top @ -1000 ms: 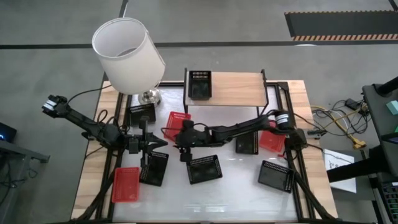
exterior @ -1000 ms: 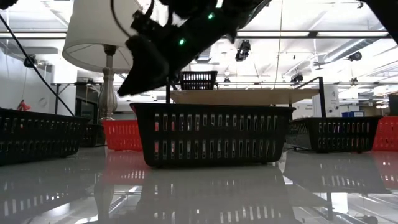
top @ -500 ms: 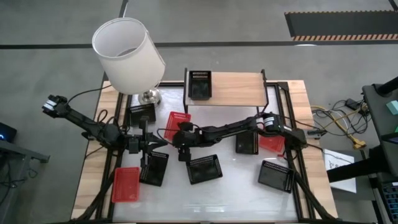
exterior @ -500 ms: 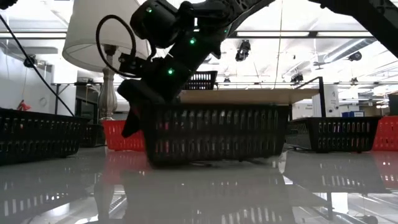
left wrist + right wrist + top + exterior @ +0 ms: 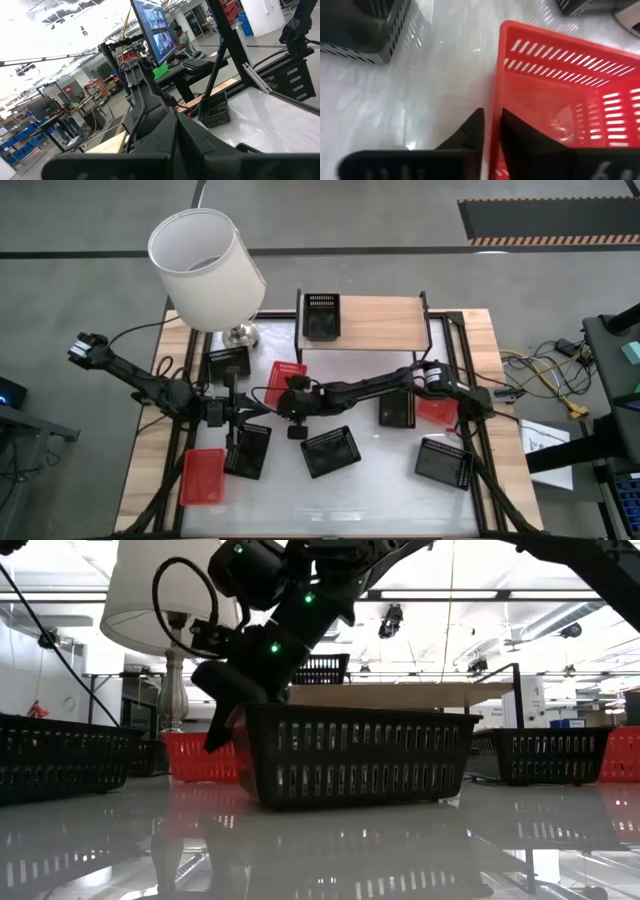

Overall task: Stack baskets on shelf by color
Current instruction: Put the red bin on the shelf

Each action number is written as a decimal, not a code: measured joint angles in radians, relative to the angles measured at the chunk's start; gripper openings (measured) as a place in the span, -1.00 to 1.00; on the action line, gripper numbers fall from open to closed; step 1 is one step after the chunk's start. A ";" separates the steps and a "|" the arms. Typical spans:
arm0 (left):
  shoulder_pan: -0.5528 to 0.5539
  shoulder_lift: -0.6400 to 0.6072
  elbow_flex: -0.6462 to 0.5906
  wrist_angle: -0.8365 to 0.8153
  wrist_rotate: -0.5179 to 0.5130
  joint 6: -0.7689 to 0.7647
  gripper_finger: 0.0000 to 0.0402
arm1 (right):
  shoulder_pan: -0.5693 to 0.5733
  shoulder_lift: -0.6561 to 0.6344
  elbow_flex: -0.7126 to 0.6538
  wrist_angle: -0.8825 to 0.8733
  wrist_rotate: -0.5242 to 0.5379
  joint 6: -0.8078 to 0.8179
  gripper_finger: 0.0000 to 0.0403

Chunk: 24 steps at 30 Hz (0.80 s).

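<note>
1. High view: the right gripper (image 5: 291,402) is reaching the red perforated plastic basket (image 5: 287,374) mid-table, short of the light-wood shelf (image 5: 385,320).
2. Right wrist view: fingers (image 5: 517,136) are straddling the red rim, nearly together (seat deeper before lifting).
3. The left gripper (image 5: 243,412) is waiting beside it; it is shut.

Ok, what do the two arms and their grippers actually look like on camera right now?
Both arms are dark, slim and jointed, with black cables running along them. The right gripper has two flat black tapered fingers. In the low view its wrist carries a looped black cable and small green indicator lights. The left gripper is matte black too, with a bulky angular body.
</note>
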 joint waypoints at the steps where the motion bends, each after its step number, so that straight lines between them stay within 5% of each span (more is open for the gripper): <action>1: 0.000 0.000 0.000 0.000 0.000 0.000 -1.00 | 0.000 -0.005 0.000 -0.010 0.000 -0.005 -0.86; 24: 0.000 0.000 0.004 0.005 0.000 -0.001 -1.00 | 0.115 -0.329 -0.022 -0.441 -0.001 -0.166 -0.94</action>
